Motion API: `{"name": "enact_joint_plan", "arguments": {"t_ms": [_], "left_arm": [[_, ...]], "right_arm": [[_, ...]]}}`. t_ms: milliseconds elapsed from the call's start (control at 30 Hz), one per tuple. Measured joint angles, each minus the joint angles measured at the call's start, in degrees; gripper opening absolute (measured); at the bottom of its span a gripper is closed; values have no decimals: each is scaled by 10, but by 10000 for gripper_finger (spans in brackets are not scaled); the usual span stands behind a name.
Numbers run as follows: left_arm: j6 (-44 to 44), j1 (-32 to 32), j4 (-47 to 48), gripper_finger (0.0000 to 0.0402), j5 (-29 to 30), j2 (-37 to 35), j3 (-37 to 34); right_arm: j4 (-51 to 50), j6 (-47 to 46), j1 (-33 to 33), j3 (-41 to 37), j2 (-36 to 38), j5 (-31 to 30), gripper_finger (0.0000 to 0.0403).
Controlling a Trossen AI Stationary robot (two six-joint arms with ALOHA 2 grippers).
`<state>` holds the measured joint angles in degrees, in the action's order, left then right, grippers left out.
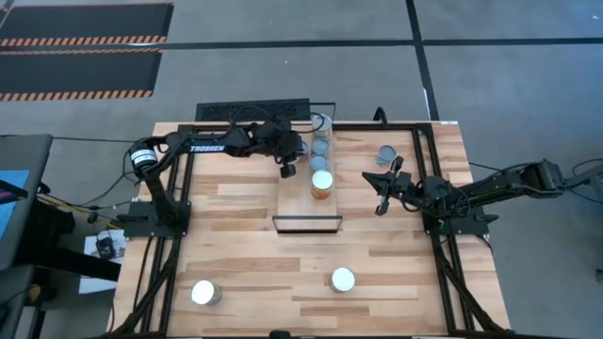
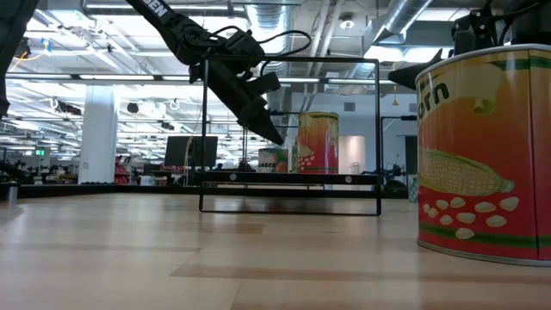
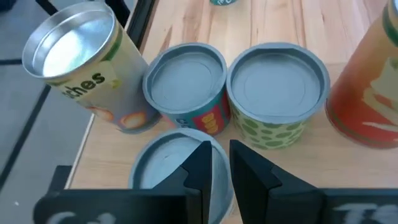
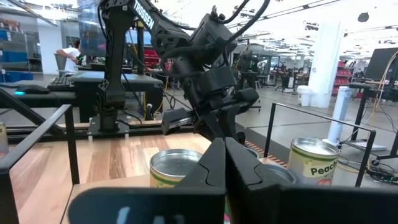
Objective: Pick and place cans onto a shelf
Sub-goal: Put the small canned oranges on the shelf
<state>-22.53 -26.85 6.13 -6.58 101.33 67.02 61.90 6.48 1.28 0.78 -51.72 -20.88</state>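
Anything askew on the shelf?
No. The tan-labelled peaches can at the far end of the light wooden shelf stands upright, like the grey-topped cans beside it. Nothing looks spilled or dented.

Overhead, table-level and both wrist cameras share the shelf (image 1: 306,193), seemingly.

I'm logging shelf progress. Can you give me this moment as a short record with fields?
shelf: light wood board on the table
cans on shelf: five, four in a row at its far end, nearest one orange
cans on table: three, two near, one far right
left gripper: over the shelf beside the row, holding nothing
right gripper: shut, right of the shelf
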Motion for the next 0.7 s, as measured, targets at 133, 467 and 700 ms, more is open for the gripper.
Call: {"name": "enact_joint_plan", "arguments": {"t_ms": [133, 467, 700], "left_arm": [[-13, 0, 19, 36, 11, -33, -1], [48, 0, -74, 4, 29, -140, -144], [87, -14, -177, 4, 25, -126, -220]], "right_arm": [[-1, 0, 0, 0, 0, 0, 10], [-4, 9, -2, 0, 0, 0, 11], [-2, 7, -2, 0, 0, 0, 11]]}}
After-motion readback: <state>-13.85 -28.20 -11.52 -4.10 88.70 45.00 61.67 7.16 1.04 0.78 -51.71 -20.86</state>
